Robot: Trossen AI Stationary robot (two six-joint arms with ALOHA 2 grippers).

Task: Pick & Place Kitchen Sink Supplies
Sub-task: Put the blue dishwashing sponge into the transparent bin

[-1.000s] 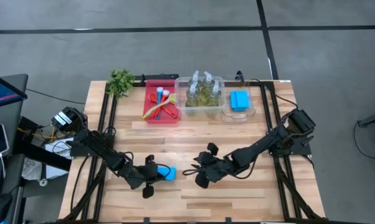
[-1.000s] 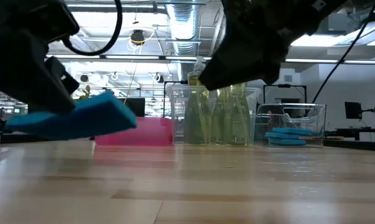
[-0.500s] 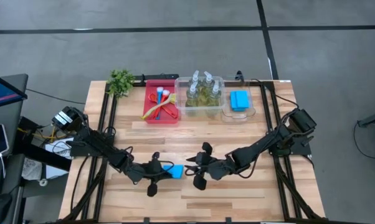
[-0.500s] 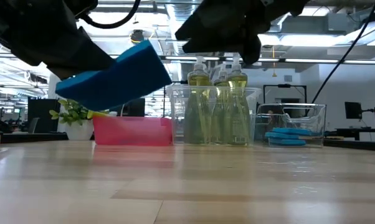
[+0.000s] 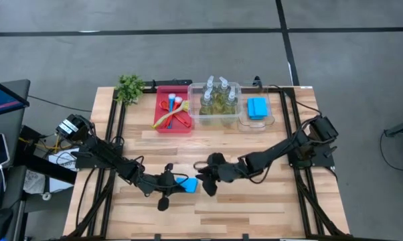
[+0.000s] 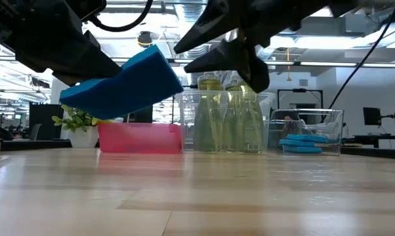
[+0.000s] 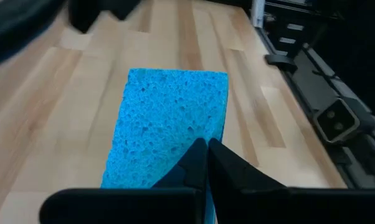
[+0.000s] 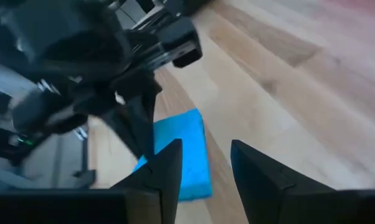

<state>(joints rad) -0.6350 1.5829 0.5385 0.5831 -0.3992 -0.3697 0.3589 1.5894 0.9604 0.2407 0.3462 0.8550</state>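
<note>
While left tool [image 5: 177, 183] clamps raised blue sponge [image 5: 187, 184], right tool [image 5: 203, 183] faces it, fingers parted.

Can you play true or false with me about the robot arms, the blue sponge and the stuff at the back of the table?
1. The left gripper holds a blue sponge up off the table. True.
2. The right gripper is shut on a bottle. False: it is open, holds nothing, and is right beside the sponge.
3. The bottles stand in a clear bin. True.
4. The brushes lie in a clear bin. False: they lie in the red tray.
</note>
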